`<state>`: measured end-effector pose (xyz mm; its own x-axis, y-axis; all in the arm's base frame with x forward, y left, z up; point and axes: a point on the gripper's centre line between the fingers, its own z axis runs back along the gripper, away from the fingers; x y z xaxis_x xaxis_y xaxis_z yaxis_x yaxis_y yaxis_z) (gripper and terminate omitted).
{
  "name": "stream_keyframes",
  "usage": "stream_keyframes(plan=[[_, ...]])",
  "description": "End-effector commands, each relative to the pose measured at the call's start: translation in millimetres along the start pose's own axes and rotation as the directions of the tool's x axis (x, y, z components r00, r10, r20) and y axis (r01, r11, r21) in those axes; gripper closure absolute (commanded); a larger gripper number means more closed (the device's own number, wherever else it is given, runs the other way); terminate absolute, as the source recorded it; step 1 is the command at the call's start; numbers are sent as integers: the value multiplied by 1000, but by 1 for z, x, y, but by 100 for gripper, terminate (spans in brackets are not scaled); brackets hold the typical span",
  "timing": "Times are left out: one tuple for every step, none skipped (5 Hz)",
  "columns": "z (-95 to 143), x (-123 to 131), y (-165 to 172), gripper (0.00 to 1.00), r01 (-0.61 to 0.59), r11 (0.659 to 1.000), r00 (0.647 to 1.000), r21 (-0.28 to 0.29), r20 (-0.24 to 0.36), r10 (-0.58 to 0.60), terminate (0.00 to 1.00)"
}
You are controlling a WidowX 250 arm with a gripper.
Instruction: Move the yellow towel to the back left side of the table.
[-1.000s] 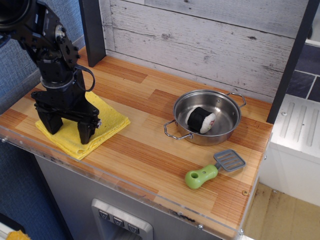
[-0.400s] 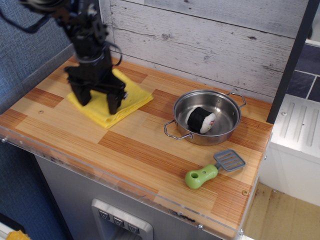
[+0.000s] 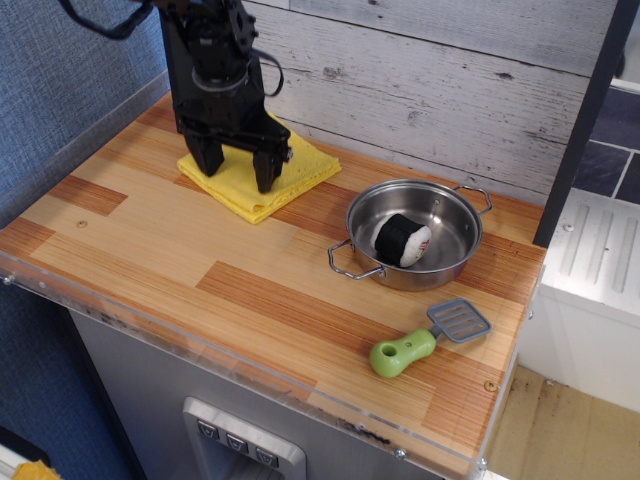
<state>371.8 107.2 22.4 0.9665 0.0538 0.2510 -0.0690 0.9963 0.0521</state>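
The yellow towel (image 3: 300, 166) lies folded flat on the wooden table (image 3: 250, 290), at the back and left of the middle, close to the plank wall. My black gripper (image 3: 240, 168) stands upright on it, jaws spread wide. Both fingertips (image 3: 268, 178) rest on the cloth, one near its left side and one near its middle. Nothing is pinched between them. The arm hides part of the towel's back edge.
A steel pan (image 3: 452, 250) holding a black-and-white roll (image 3: 402, 240) sits right of the towel. A green-handled grey spatula (image 3: 425, 340) lies near the front right edge. The grey plank wall (image 3: 420, 90) runs along the back, and a blue wall (image 3: 70, 90) stands at the left.
The gripper and the towel under it have moved together from the front left corner to the back, ending near the plank wall. The jaws stayed spread throughout.
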Motion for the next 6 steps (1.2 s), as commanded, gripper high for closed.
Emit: stream_keyframes(plan=[[30, 10, 9, 0, -12, 1000, 998, 22, 70, 10, 0], [44, 10, 6, 0, -16, 1000, 996, 14, 89, 15, 0], [68, 11, 3, 0, -23, 1000, 991, 4, 130, 22, 0], [97, 11, -1, 0, -26, 1000, 985, 0, 170, 26, 0], [123, 11, -7, 0, 10, 1000, 976, -17, 219, -6, 0], [123, 11, -7, 0, 10, 1000, 976, -17, 219, -6, 0]])
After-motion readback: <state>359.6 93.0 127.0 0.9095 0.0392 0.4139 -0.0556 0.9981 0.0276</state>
